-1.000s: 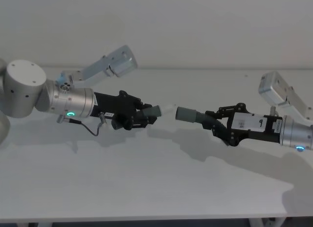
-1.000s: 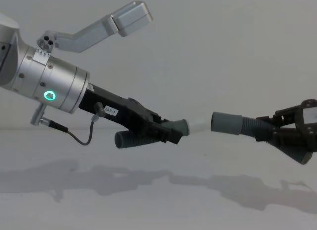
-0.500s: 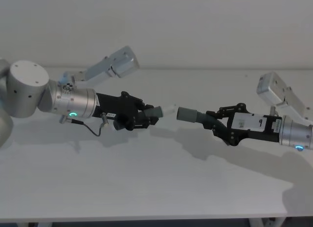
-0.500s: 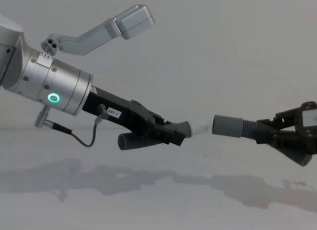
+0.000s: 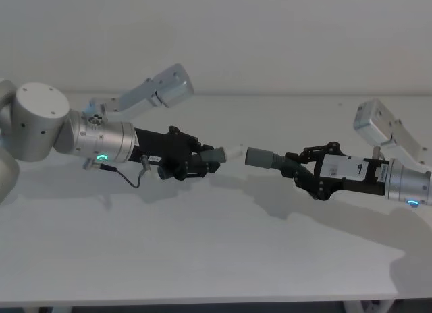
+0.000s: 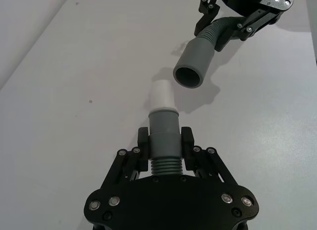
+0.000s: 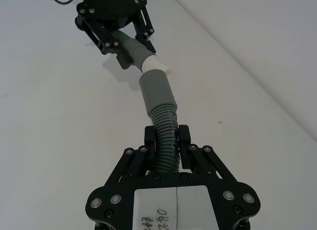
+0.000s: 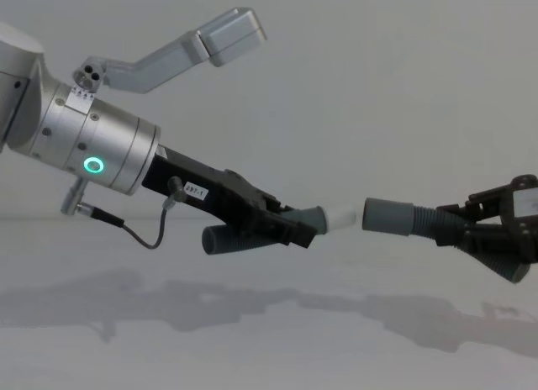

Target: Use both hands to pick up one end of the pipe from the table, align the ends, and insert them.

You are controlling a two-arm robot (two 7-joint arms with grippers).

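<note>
Light soft, even, kinda flat, coming from above. Table (image 5: 202, 259) pale, no glare. Blurry grey shadows under both arms, lower half of head and chest views. Wrist views brighter, crisp up close. Green ring (image 8: 94, 165) glows, left side of chest view.

The left claw (image 8: 290, 226) reaches in from the left, clamped on a dark grey tube piece (image 8: 261, 232) whose white tip (image 8: 340, 214) points right. The right claw (image 8: 487, 243) comes in from the right edge, gripping the ribbed tube (image 8: 408, 218). Its collar end (image 8: 370, 214) faces the white tip, just apart, above the surface (image 8: 252, 339).
</note>
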